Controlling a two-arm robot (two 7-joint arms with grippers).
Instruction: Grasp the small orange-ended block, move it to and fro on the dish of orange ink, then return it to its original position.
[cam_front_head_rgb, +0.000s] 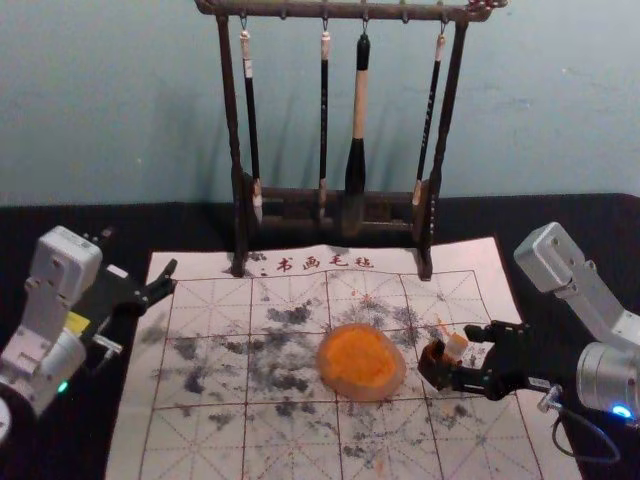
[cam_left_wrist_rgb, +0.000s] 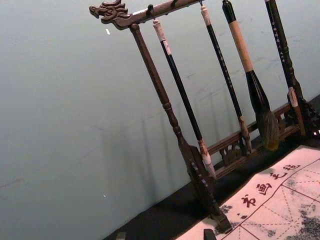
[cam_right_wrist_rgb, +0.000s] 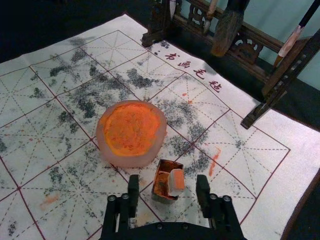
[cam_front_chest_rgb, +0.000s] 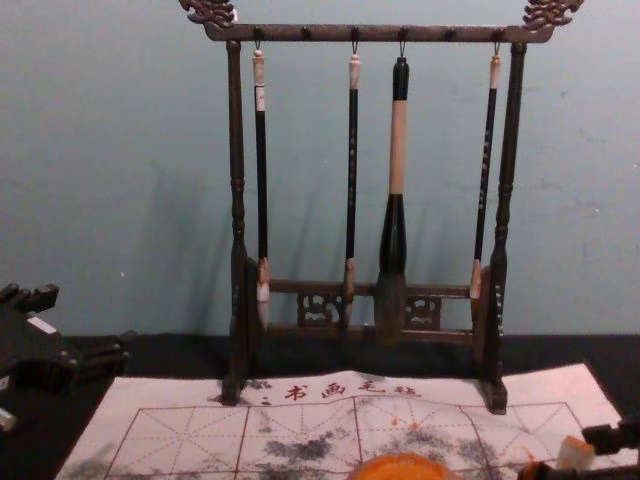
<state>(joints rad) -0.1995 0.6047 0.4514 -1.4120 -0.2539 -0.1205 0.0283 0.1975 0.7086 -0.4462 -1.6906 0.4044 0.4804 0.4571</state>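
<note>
My right gripper (cam_front_head_rgb: 464, 355) reaches in from the right, its fingers apart on either side of a small pale block (cam_front_head_rgb: 456, 346). The right wrist view has the block (cam_right_wrist_rgb: 176, 182), orange on top, leaning in a small dark orange-stained box (cam_right_wrist_rgb: 162, 192), between the spread fingers of the right gripper (cam_right_wrist_rgb: 167, 185); a gap is visible on each side. The round dish of orange ink (cam_front_head_rgb: 361, 362) lies just left of the box. My left gripper (cam_front_head_rgb: 140, 252) is parked open at the mat's back left corner; its tips show in the left wrist view (cam_left_wrist_rgb: 165, 235).
A dark wooden rack (cam_front_head_rgb: 431, 220) holding several hanging brushes stands at the back of the mat. The gridded paper mat (cam_front_head_rgb: 200, 440) carries grey ink smudges and lies on a black-covered table (cam_front_head_rgb: 90, 430). Behind is a plain wall.
</note>
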